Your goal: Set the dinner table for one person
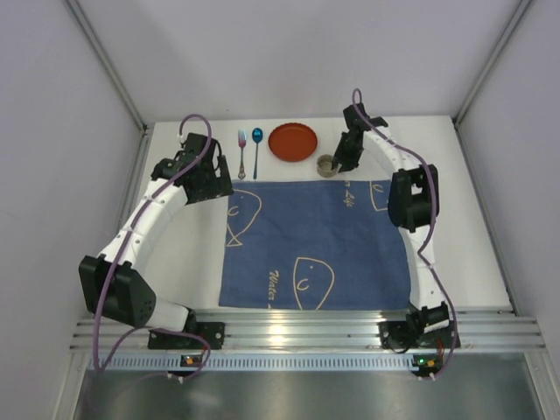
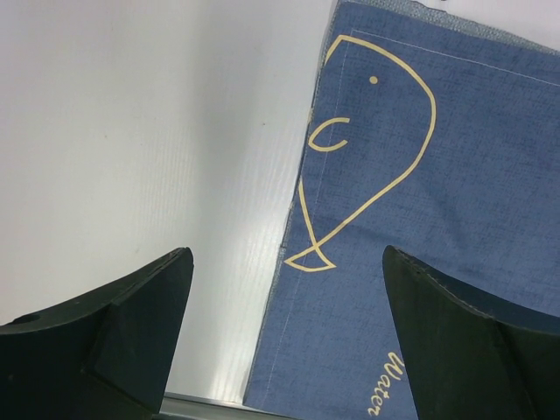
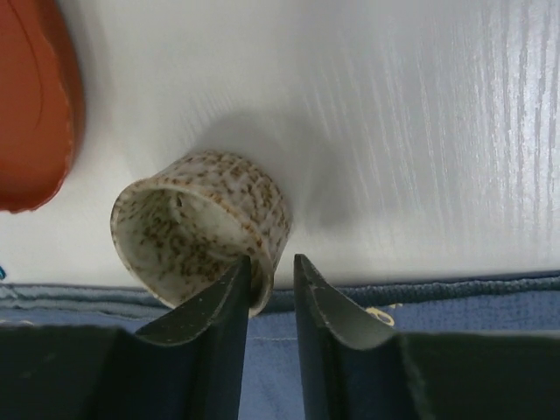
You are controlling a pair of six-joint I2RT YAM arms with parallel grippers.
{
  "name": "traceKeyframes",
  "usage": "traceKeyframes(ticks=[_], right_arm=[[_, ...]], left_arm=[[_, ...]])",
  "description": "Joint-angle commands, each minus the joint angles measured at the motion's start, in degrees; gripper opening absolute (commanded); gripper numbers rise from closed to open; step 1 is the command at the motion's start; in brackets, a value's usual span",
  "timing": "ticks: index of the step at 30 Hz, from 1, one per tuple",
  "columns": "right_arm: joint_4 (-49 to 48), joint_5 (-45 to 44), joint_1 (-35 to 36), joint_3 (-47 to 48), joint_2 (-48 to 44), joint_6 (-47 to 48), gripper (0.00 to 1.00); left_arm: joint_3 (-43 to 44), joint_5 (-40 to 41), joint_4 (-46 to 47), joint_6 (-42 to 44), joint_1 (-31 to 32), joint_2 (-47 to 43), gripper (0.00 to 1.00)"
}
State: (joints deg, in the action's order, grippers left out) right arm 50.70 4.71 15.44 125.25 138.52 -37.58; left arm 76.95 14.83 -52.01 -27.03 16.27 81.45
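Observation:
A speckled beige cup [image 3: 210, 210] stands upright on the white dinner table [image 3: 420, 131], just past the far edge of the blue cloth [image 1: 315, 249]. My right gripper [image 3: 271, 259] straddles the cup's near rim. One finger is inside against the wall, the other is outside with a thin gap, so the jaws are narrow but not clamped. From above, the right gripper [image 1: 339, 162] is at the cup's rim. My left gripper [image 2: 287, 251] hangs wide open and empty over the cloth's left edge [image 2: 437, 219]; from above, the left gripper [image 1: 217, 187] is at the cloth's far left corner.
A red plate [image 1: 293, 141] lies left of the cup, its edge also showing in the right wrist view [image 3: 35, 105]. A pink-handled fork [image 1: 241, 150] and a blue spoon [image 1: 256, 149] lie side by side left of the plate. Walls enclose the table [image 1: 472, 227] on three sides.

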Motion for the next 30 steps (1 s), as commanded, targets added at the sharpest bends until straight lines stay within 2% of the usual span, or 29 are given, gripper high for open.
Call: traceKeyframes(ticks=[1,3,6,7,10,14,18,21,22,26,30], right_arm=[[1.77,-3.47,0.03,0.87,1.14,0.84,0.25],[1.86,-3.83,-0.06,1.05,1.23,1.11,0.20],[1.86,-3.75,-0.15,1.92,0.88,1.11,0.03],[1.86,-3.74,-0.15,2.97,0.70,1.11,0.00],[1.51,-3.04,-0.50,4.64,-1.23,1.20,0.00],[-0.16,-3.65,-2.42,4.30,-8.77,1.90,0.00],[0.19,-3.22,-6.12,-0.25,-15.81,3.56,0.00],[0.89,-5.92,-8.32,-9.91,-23.45,5.41,0.00],[0.89,-6.64,-8.76,-16.29,-27.65,5.68,0.00],[0.11,-8.22,-9.03,-32.05,-35.75,6.73,0.00],[-4.11,-7.35,-9.03,-45.42,-40.43,5.25,0.00]], left_arm=[[4.17,0.02,-1.60,1.71,-0.01,1.68,0.95],[6.44,0.72,-2.22,2.33,-0.01,3.18,0.95],[10.48,2.04,-3.01,2.68,-0.01,7.56,0.94],[11.46,2.31,-3.01,2.68,-0.01,8.54,0.94],[16.47,3.18,-3.01,2.07,-0.01,12.66,0.93],[23.32,3.80,-3.62,1.80,0.07,18.56,0.93],[26.24,4.59,-2.23,1.63,-0.01,22.52,0.93],[26.24,5.91,-1.25,1.71,-0.01,24.71,0.87],[26.06,6.43,-0.64,1.71,-0.01,25.16,0.87],[25.00,6.62,2.96,2.94,-0.01,27.53,0.88],[29.82,4.34,3.23,3.12,-0.01,33.06,0.87]])
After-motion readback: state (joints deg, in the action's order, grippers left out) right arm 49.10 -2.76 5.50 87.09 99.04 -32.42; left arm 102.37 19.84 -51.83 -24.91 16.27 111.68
